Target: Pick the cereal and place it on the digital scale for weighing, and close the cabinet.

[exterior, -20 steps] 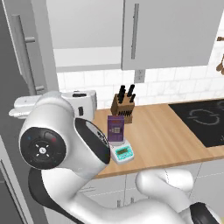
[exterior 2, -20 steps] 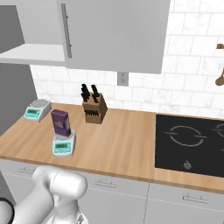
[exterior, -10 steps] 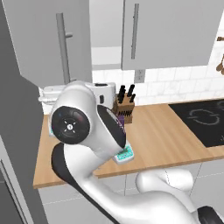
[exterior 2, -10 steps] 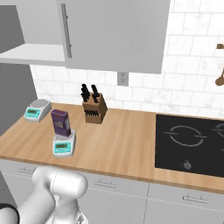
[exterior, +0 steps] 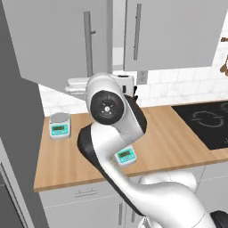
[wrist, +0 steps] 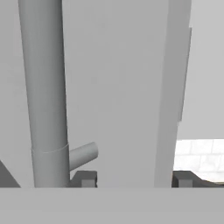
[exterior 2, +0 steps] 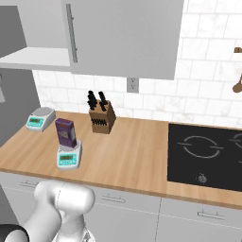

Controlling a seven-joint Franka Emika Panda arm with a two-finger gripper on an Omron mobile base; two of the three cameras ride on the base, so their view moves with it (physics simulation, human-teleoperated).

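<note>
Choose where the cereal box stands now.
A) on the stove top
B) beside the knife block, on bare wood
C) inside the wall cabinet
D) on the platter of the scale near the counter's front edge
D: in the right base view the cereal stands upright on the digital scale near the counter's front edge.

White tiled wall [exterior 2: 208, 71] behind a wooden counter [exterior 2: 132, 151] with white drawers [exterior 2: 189, 215] beneath.

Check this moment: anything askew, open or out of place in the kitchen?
Two things. The cabinet has its left door swung open, baring the white shelf. The cereal stands upright on the digital scale, which sits askew to the counter edge, unlike the second scale farther back. Nothing is spilled or damaged.
</note>
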